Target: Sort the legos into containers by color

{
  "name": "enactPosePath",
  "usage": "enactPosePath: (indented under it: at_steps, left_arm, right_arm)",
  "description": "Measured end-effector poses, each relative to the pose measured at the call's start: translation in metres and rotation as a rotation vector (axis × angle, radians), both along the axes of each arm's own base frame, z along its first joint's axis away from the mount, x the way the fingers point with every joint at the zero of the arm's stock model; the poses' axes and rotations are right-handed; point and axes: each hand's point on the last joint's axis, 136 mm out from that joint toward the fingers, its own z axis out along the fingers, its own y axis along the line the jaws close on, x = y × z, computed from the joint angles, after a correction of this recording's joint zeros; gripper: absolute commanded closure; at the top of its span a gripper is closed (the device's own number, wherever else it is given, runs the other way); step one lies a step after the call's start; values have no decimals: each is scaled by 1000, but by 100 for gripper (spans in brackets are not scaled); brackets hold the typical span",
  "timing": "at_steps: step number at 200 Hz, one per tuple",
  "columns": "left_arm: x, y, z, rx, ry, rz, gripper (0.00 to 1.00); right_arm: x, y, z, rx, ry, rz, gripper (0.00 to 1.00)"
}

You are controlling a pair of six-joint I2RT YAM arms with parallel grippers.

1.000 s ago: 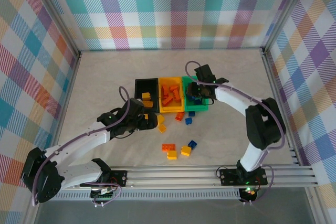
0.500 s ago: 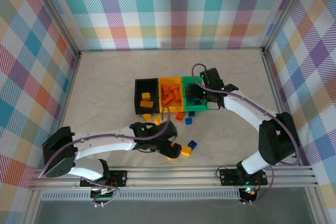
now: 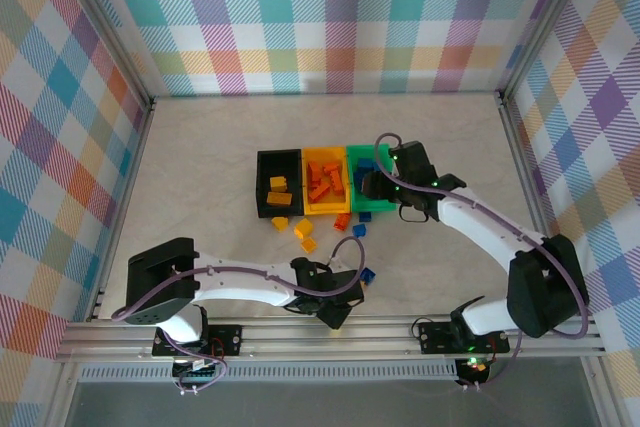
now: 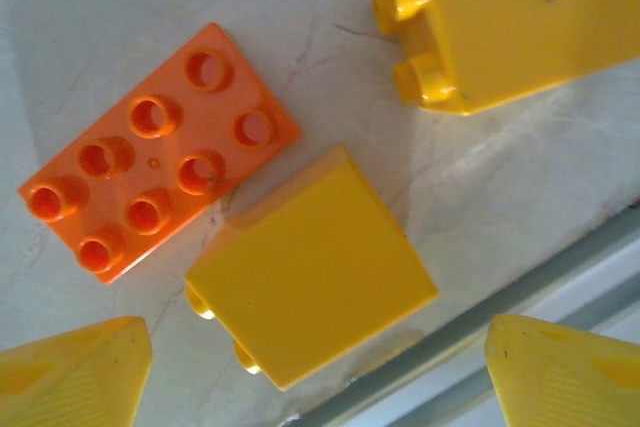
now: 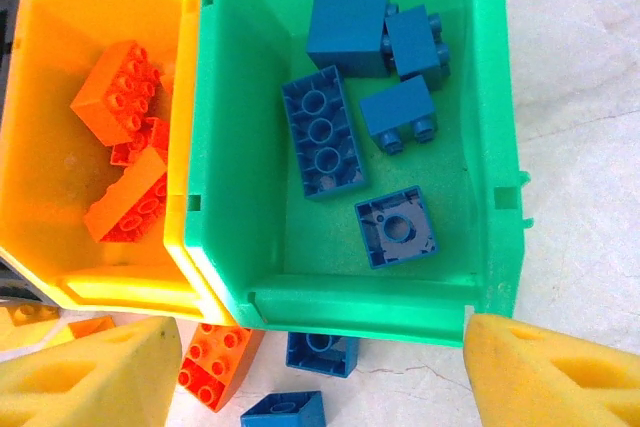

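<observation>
Lining up my left gripper (image 4: pixel 318 347) on a glossy yellow brick (image 4: pixel 310 267) lying on its side, well to the near side of the green bin (image 5: pixel 350 312), I am holding its soft wedge fingers (image 4: pixel 70 372) spread around it, not touching. My right gripper (image 5: pixel 322 347) is hanging over that bin's hard, studded blue bricks (image 5: pixel 320 132), fingers spread, carrying nothing.

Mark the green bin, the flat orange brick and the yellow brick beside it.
green bin (image 5: pixel 490 147), right wrist view, right wall
orange brick (image 4: pixel 162 150), left wrist view, studded top
yellow brick (image 4: pixel 312 267), left wrist view, smooth face
</observation>
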Motion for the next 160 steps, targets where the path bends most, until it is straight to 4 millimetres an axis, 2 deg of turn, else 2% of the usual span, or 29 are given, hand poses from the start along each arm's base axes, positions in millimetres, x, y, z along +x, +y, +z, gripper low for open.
enactPosePath:
  at_steps: [37, 76, 110, 160]
  left_arm:
    - [9, -3, 0, 18, -53, -15, 34]
    - [10, -3, -14, 64, -55, -41, 46]
    - [13, -10, -10, 47, -72, -56, 57]
    - [19, -9, -5, 39, -89, -49, 63]
  right_arm:
    - [-4, -2, -2, 3, -5, 0, 25]
    - [-5, -3, -4, -2, -2, -1, 25]
    - [-5, -3, -4, -2, -2, -2, 25]
    - [-5, -3, -3, -2, -6, 0, 26]
